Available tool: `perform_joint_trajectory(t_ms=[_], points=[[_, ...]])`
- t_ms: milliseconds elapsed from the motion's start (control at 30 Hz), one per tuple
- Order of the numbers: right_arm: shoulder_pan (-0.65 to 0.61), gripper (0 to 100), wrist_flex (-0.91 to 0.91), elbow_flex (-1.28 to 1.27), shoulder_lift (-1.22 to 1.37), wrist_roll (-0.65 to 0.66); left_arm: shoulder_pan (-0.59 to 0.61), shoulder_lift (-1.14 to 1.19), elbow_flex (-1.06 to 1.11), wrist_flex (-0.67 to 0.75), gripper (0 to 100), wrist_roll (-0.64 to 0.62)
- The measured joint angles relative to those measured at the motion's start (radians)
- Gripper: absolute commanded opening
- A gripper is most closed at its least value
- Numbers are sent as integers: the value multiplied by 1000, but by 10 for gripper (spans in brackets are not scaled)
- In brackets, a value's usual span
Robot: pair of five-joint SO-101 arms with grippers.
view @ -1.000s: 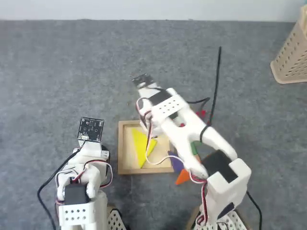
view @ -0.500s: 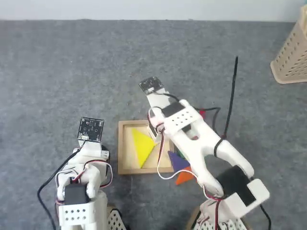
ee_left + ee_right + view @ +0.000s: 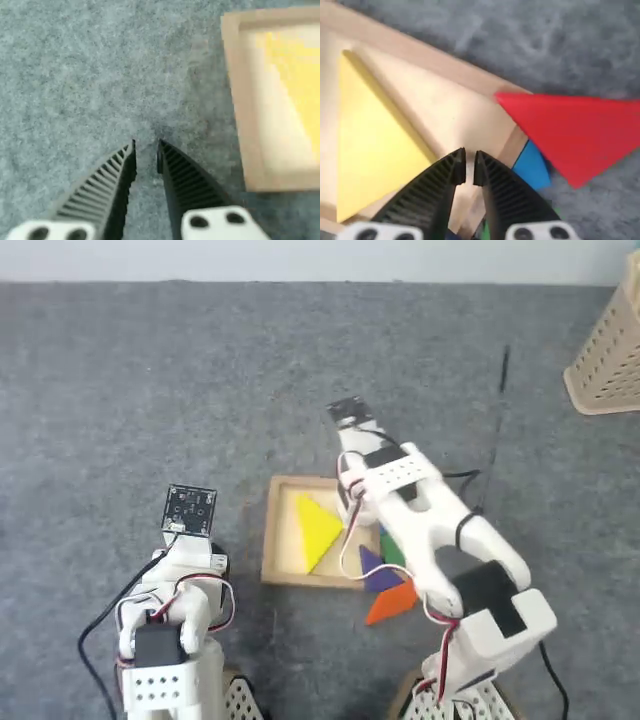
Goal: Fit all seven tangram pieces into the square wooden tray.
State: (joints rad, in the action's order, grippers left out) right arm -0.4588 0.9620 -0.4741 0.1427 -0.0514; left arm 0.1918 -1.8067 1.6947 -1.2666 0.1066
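– Which arm takes the next piece, do you reckon?
– The right arm (image 3: 400, 480), I'd say. It reaches across the right-hand rim of the wooden tray (image 3: 268, 535). The left arm (image 3: 180, 590) sits back near the tray's left wall.
– What's in the tray?
– Just the yellow triangle (image 3: 318, 528), flat on the floor. The red triangle (image 3: 570, 135) has one corner on the rim and the rest out over the carpet (image 3: 150, 390), its long edge running away from the tray. It lies just beside the right gripper (image 3: 469, 164), which hangs over bare tray floor, pinched almost together on nothing.
– And the left gripper (image 3: 146, 150)?
– Same: clenched, empty, over carpet.
– The others?
– The purple piece (image 3: 378, 570), orange piece (image 3: 392, 602) and green piece (image 3: 393, 550) crowd beside the arm. The blue piece (image 3: 532, 167) is half under the red one. That's six, so the seventh is likely under the arm.
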Motion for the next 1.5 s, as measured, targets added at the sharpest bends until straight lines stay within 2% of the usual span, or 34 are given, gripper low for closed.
perform_joint_trajectory(t_ms=[67, 233, 633, 833, 967, 1200, 1333, 1500], points=[[14, 61, 0, 0, 2, 0, 0, 0, 0, 0, 71, 0], [0, 157, 0, 17, 2, 0, 0, 0, 0, 0, 71, 0], [-195, 162, 0, 58, 37, 40, 0, 0, 0, 0, 71, 0], [-193, 163, 26, 61, 0, 55, 0, 0, 0, 0, 71, 0], [-107, 201, 95, 61, -115, 75, 0, 0, 0, 0, 71, 0], [29, 380, 219, 87, -180, 311, 0, 0, 0, 0, 71, 0], [98, 420, 249, 135, -161, 473, 0, 0, 0, 0, 71, 0], [118, 451, 201, 144, -35, 647, 0, 0, 0, 0, 71, 0]])
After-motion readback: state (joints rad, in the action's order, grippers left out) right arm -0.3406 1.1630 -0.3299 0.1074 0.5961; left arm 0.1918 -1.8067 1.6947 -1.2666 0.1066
